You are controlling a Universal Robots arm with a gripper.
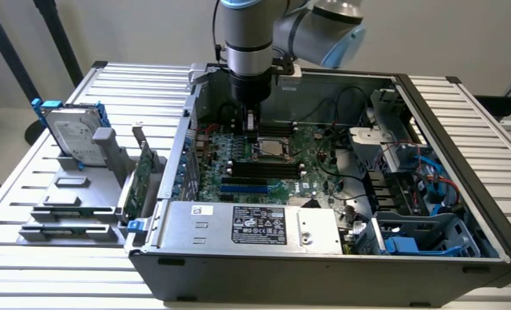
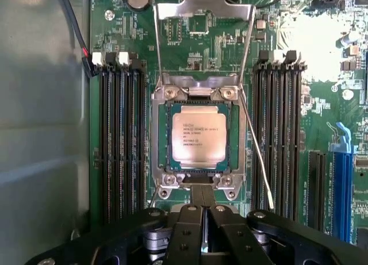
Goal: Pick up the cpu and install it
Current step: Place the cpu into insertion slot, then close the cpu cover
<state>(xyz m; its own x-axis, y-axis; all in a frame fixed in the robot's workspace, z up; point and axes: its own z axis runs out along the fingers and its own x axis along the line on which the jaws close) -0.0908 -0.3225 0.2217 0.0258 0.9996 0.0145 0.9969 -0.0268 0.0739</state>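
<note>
The cpu (image 2: 198, 137), a small square chip with a dull silver top and a thin green rim, lies flat in the motherboard socket (image 2: 162, 139). In the exterior view the cpu (image 1: 272, 150) sits mid-board inside the open computer case. The socket's metal load plate (image 2: 204, 11) stands tipped up, and its thin lever (image 2: 260, 161) is swung out beside the socket. My gripper (image 2: 202, 204) hovers just off one edge of the socket, its fingers (image 2: 185, 230) pressed together with nothing visible between them. The gripper (image 1: 252, 124) hangs straight down from the arm, a little above the board.
Black memory slots (image 2: 119, 138) flank the socket on both sides. The case wall (image 1: 188, 123), power supply (image 1: 255, 225) and cables (image 1: 350, 103) surround the board. A hard drive with blue clips (image 1: 70, 134) and a green card (image 1: 141, 174) stand on the slatted table at the exterior view's left.
</note>
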